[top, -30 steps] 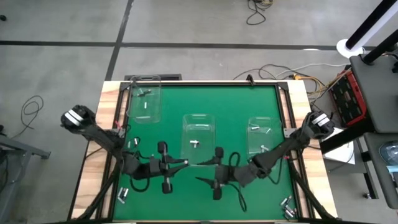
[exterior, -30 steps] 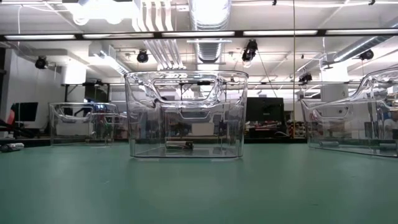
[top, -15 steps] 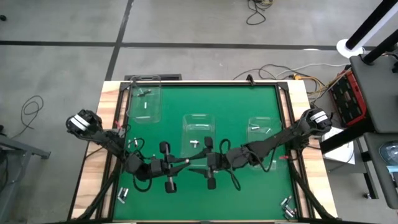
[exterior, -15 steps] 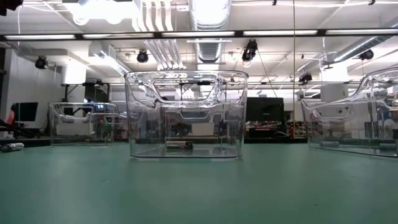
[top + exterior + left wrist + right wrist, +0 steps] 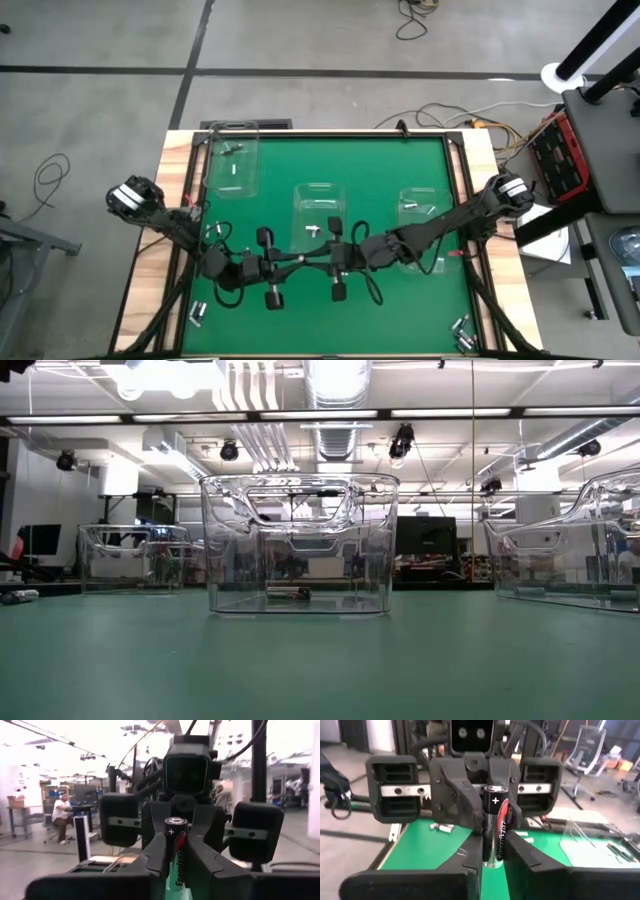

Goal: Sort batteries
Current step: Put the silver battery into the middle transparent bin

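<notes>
- Table [image 5: 400, 320]: green work surface inside a wooden frame, seen whole from above.
- Left arm [image 5: 170, 225]: reaches in from the table's left edge toward the centre.
- Right arm [image 5: 450, 222]: reaches in from the right edge toward the centre, so that both arms meet nose to nose just on the near side of the middle bin.
- Middle bin [image 5: 319, 215]: clear, at the table's centre, with a small item lying on its floor; it shows straight ahead in the low view [image 5: 298, 545].
- Far-left bin [image 5: 233, 160]: clear, at the far left of the green surface, with a few small pieces inside.
- Right bin [image 5: 424, 215]: clear, right of the middle bin, with small pieces inside.
- Left gripper [image 5: 298, 262]: fingers closed around one end of the battery; in its own wrist view the fingers [image 5: 156, 855] clamp the cell from both sides.
- Right gripper [image 5: 320, 259]: facing the left gripper; its fingers [image 5: 512, 847] also press both sides of the same cell.
- Battery [image 5: 175, 852]: black and silver with red, plus mark at the end; held off the table between the two grippers, just near of the middle bin; also shown in the right wrist view [image 5: 493, 832].
- Loose batteries [image 5: 197, 314]: silvery, lying at the near left of the table; more [image 5: 461, 328] at the near right corner.
</notes>
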Robot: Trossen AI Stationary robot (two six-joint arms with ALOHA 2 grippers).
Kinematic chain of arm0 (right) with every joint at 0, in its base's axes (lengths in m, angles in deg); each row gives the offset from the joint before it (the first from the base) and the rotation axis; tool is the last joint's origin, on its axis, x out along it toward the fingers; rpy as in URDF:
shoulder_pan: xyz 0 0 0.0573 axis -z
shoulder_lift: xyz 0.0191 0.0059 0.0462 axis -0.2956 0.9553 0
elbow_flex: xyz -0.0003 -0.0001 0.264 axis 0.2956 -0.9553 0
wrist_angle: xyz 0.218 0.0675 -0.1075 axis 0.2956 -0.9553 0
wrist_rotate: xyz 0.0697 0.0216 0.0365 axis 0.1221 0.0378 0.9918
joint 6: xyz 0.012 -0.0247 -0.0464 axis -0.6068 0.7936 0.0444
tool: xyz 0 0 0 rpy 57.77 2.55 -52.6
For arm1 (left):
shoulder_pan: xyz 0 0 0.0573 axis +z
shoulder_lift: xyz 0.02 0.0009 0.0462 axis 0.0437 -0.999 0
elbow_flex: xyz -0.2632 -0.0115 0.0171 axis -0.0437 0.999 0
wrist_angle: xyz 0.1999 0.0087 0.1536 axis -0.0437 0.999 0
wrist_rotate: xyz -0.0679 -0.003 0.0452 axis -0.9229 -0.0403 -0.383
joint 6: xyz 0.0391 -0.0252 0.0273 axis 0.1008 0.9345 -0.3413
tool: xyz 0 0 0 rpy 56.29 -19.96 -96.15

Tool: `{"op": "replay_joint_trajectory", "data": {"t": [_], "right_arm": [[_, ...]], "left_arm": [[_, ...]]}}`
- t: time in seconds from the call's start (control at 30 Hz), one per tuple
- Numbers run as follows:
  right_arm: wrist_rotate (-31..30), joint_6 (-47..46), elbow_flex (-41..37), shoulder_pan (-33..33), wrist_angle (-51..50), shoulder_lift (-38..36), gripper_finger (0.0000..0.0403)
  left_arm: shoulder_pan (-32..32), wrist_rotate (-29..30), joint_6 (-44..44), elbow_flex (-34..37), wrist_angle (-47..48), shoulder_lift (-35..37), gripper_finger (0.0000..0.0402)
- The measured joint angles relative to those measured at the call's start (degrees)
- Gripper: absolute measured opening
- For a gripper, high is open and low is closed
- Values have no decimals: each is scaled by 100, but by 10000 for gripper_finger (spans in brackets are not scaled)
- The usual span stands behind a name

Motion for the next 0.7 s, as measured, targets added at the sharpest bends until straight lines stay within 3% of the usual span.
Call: {"op": "replay_joint_trajectory", "data": {"t": [0.1, 0.23, 0.3, 0.4, 0.57, 0.7], "right_arm": [[-37, -146, 307, 66, -835, 0, 41], [-61, -230, 944, 314, -2845, 4, 41], [-61, -278, 1144, 557, -3790, 4, 41], [165, -456, 1164, 1068, -4582, 117, 41], [1380, -668, 1251, 1788, -4753, 763, 41], [1438, -443, 1762, 2011, -5196, 1404, 41]], "left_arm": [[-131, 477, 90, 0, 859, 418, 72], [-423, 1376, 748, -2, 2522, 1200, 131], [-602, 1825, 1361, -2, 3485, 1636, 156], [-738, 2314, 3059, -4, 5349, 2371, 182], [-569, 1556, 6266, -7, 8868, 3362, 190], [-450, 1216, 7840, -4, 10692, 3636, 191]]}}
